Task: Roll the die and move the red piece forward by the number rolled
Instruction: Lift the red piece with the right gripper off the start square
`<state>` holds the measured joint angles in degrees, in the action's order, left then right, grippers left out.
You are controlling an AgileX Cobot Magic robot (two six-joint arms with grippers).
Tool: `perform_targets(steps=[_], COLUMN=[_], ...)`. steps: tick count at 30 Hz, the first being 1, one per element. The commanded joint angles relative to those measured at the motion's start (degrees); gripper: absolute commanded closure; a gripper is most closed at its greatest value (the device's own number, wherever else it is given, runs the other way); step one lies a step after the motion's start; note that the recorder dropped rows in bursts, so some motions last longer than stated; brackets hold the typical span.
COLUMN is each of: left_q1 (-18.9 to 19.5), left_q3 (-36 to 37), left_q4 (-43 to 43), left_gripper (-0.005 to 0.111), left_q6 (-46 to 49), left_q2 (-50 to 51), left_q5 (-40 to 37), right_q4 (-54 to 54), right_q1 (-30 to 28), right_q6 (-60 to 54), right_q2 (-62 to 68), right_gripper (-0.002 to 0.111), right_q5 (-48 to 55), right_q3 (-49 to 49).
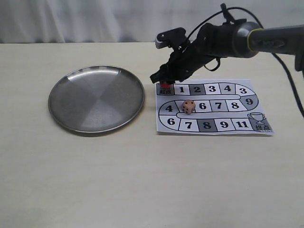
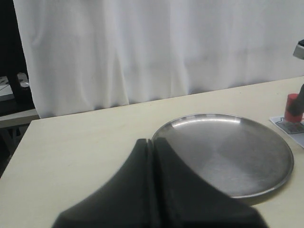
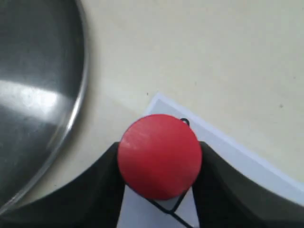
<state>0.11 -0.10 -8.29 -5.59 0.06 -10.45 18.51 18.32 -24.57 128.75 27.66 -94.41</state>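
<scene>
Right pincer (image 1: 164, 81) tight around red piece (image 3: 159, 156); cylinder upright, long axis vertical, at board (image 1: 213, 128) corner

Numbers printed on the squares of the paper game board (image 1: 237, 115). Top row, from left to right: 1, 2, 3, 4, 3. On the bend at the right side: 9. Middle row: 4, then one square hidden under the die (image 1: 188, 107), then 6, 7, 8. Bottom row: 6, 7, 8, 9, 11. Small trophy sign (image 1: 257, 117) in the bottom right corner, with tiny marks under it, too small to read. More tiny marks on the first square, partly hidden by the red piece (image 1: 165, 86), also too small to read. Dark dots on the die, too blurry to count.
</scene>
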Motion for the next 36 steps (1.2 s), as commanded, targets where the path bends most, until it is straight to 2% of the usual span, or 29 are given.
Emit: perform_targets(steps=[1, 8, 14, 23, 36], left_q1=[-0.1, -0.1, -0.1, -0.1, -0.1], left_q3=[0.1, 0.1, 0.1, 0.1, 0.1], left_q4=[0.2, 0.2, 0.2, 0.2, 0.2], left_gripper=[0.107, 0.107, 0.107, 0.107, 0.107], left_q6=[-0.1, -0.1, -0.1, -0.1, -0.1], left_q2=[-0.1, -0.1, -0.1, -0.1, -0.1], left_q5=[0.5, 0.5, 0.5, 0.5, 0.5], right_q4=[-3.6, -11.9, -19.1, -19.2, -19.2], right_q1=[-0.3, -0.3, -0.3, -0.4, -0.4], right_q6=[1.9, 7.9, 14.8, 15.4, 15.4], right_q2=[-7.2, -10.9, -6.4, 3.0, 3.6], right_gripper=[0.104, 0.104, 0.104, 0.104, 0.104], right_q5=[1.3, 1.0, 1.8, 5.7, 6.0], right_q3=[-0.2, -0.2, -0.1, -0.1, 0.0])
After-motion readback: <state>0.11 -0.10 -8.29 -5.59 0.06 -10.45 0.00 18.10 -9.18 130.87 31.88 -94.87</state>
